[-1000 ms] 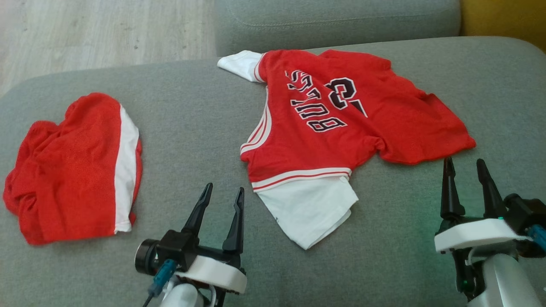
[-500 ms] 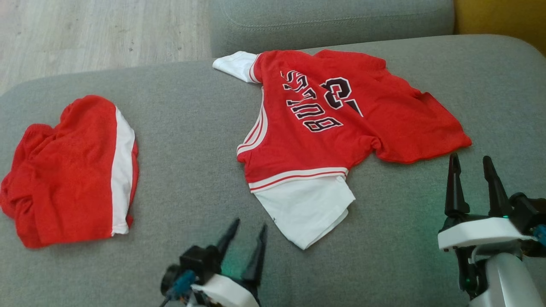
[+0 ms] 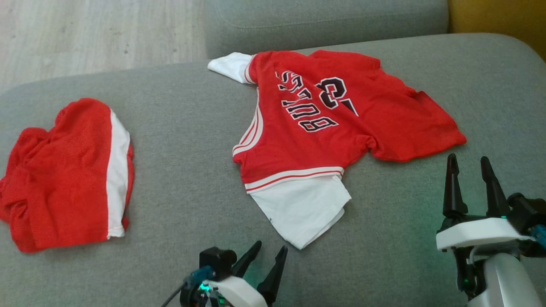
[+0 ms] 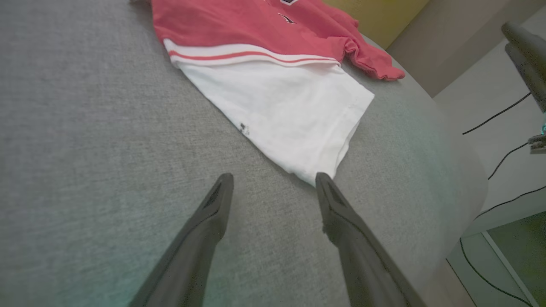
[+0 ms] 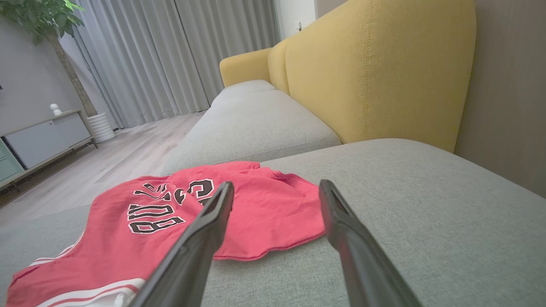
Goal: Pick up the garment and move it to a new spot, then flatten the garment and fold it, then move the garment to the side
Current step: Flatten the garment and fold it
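The garment is a red jersey with black lettering and white sleeves, spread unevenly across the middle of the grey sofa cushion. One white sleeve points toward me. My left gripper is low at the bottom edge, open, fingers aimed at that sleeve's near corner; in the left wrist view the left gripper holds nothing and its right fingertip is next to the corner. My right gripper stands open, just short of the garment's red hem. In the right wrist view the right gripper has nothing between its fingers.
Crumpled red shorts with a white stripe lie on the cushion's left part. A second grey cushion adjoins the far side, with a yellow backrest on the right. Wooden floor lies beyond, and cables run past the cushion's edge.
My left gripper has dropped lower in the head view and moved right, toward the white sleeve's corner. The head view has shifted slightly. The right gripper has barely moved.
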